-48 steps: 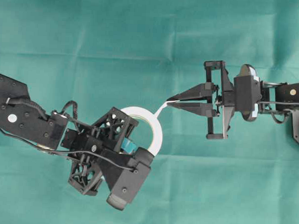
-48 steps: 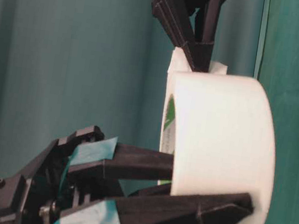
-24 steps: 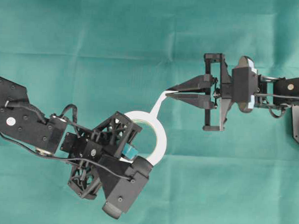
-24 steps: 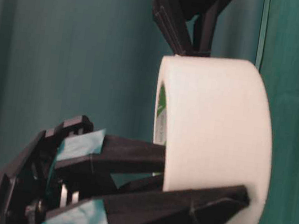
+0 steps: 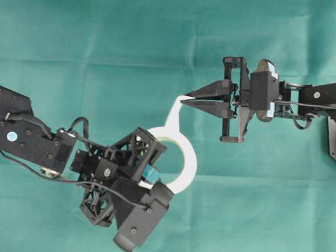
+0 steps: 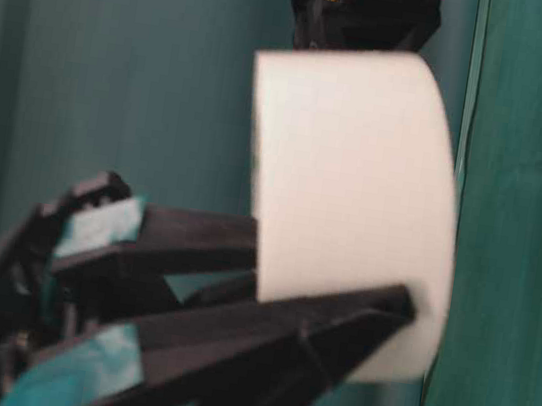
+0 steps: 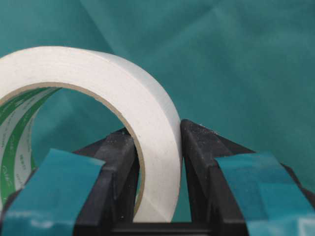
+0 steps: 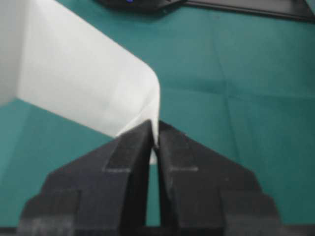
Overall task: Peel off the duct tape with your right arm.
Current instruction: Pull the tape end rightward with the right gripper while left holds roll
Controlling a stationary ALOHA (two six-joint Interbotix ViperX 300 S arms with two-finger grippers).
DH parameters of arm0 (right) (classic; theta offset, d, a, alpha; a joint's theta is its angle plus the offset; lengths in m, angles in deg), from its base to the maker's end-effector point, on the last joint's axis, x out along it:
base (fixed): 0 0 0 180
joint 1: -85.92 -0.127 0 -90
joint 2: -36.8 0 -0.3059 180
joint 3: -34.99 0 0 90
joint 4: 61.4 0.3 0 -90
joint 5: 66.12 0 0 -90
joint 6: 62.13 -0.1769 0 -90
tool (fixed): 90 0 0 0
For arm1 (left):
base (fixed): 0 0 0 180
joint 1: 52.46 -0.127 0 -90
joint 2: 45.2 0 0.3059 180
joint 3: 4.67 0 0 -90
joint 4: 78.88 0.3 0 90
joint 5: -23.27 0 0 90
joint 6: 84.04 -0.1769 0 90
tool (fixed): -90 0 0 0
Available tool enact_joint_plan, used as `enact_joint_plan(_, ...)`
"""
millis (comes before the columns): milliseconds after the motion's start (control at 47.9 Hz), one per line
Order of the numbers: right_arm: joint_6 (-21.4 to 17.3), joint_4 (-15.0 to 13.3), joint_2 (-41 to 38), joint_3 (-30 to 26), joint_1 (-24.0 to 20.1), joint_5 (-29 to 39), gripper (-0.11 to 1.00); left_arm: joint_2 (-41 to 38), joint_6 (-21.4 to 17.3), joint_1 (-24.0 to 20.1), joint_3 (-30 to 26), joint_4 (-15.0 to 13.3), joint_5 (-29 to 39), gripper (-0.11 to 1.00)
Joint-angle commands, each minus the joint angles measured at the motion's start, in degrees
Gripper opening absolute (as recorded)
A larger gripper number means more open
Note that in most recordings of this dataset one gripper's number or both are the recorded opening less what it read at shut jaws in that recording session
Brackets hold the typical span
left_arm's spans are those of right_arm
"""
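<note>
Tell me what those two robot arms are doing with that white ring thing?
That ring is a roll of duct tape. The left gripper is clamped on the roll's wall, one finger inside the ring and one outside, holding it up off the green cloth. The right gripper is shut on the loose end of the tape, and a white strip stretches from the roll to its fingertips. So one arm holds the roll while the other peels tape off.

One white roll of duct tape [image 5: 177, 160] sits between two black robot grippers, the left gripper [image 5: 149, 172] below-left of it and the right gripper [image 5: 187, 100] above-right.
</note>
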Motion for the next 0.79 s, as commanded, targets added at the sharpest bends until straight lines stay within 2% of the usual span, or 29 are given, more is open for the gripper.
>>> enact_joint_plan(0,0.0,0.4,-0.3,-0.8,2.3,0.1,-0.09,1.8,-1.5,2.5,-2.9,-0.3,-2.1,0.23)
enact_joint_plan(606,-0.1,0.4,-2.2,-1.3,2.6,0.4,-0.09,3.4,-6.9,2.4,-2.7,-0.3,-12.7,0.23)
enact_joint_plan(773,-0.1,0.4,-2.2,-1.1,2.7,0.4,-0.09,4.6,-7.2,2.4,-2.0,-0.3,-16.6,0.23)
